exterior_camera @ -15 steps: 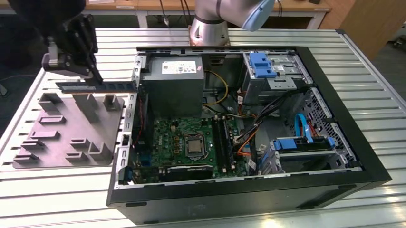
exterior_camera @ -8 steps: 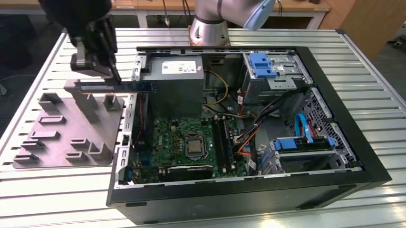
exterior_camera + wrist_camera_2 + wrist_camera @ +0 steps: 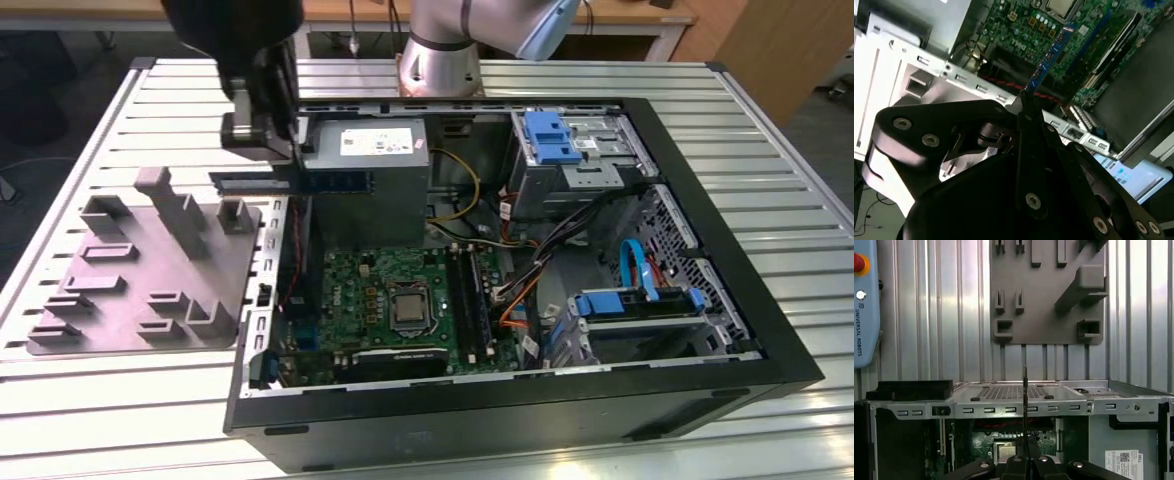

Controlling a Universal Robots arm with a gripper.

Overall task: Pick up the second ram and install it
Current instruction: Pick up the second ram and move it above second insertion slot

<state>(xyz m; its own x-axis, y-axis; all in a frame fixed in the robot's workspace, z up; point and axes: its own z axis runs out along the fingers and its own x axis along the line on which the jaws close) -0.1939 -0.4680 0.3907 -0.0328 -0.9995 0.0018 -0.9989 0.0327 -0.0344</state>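
- The gripper (image 3: 264, 165) is clamped on the second ram (image 3: 327, 182). In the second wrist view its fingers (image 3: 1026, 117) meet near the middle of the stick and one end juts free.
- Judging by that mid-stick hold, the long contact edge and most of the stick's length are left clear of the fingers, which would suit pressing it into a slot.
- In the exterior view the second ram lies level in the air, above the case wall (image 3: 274, 290). It sits between the grey fixture plate (image 3: 147, 270) and the power supply (image 3: 367, 150), touching neither.
- The first wrist view shows the stick as a thin edge-on line (image 3: 1025, 400). This suggests it is held square to the camera for lining up.
- The memory slots (image 3: 467, 290) on the green motherboard (image 3: 387, 290) lie well apart from the stick, lower down inside the case, so the install is not yet done.
- The arm's base column (image 3: 441, 50) stands behind the case. The wrist reaches toward the exterior view's left, with the gripper pointing down.
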